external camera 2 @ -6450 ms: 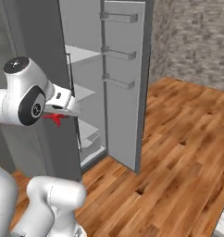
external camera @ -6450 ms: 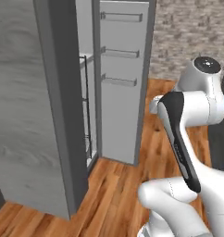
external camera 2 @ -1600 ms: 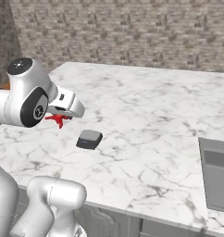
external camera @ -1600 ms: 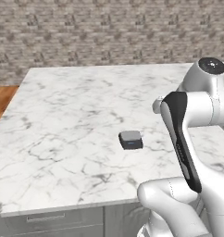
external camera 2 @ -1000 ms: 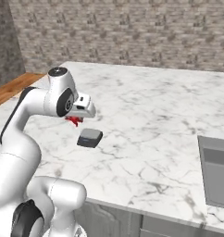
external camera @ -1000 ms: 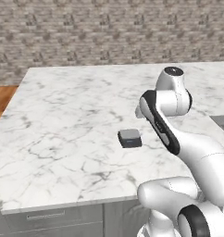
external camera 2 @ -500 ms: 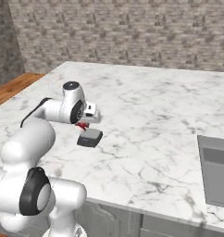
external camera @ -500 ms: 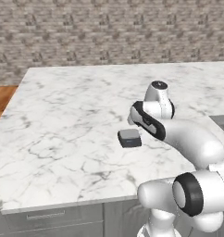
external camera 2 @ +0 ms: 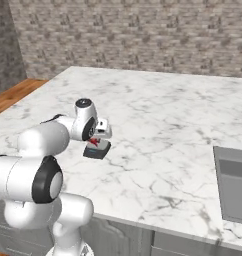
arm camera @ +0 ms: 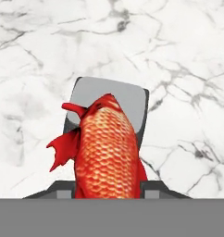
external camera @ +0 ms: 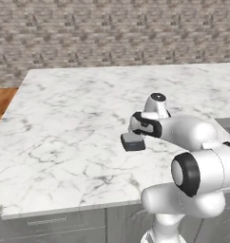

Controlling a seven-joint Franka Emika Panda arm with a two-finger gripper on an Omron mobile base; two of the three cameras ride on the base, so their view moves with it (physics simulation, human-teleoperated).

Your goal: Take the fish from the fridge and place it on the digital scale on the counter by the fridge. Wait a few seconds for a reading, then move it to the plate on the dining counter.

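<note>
Gripper (external camera 2: 99,140) clamps scaly red-orange fish (arm camera: 106,152) just above flat dark grey rounded-rectangle digital scale (arm camera: 124,99). Scale sits on veined white marble counter (external camera: 64,118).

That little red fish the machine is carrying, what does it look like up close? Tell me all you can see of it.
The fish is red-orange with a neat pattern of paler scales along its body and darker red fins sticking out to one side. It looks glossy and stiff. The pincer grips it at the near end, so it points away from the hand, right over the dark grey scale on the marble counter. Whether it already touches the scale cannot be told.
</note>
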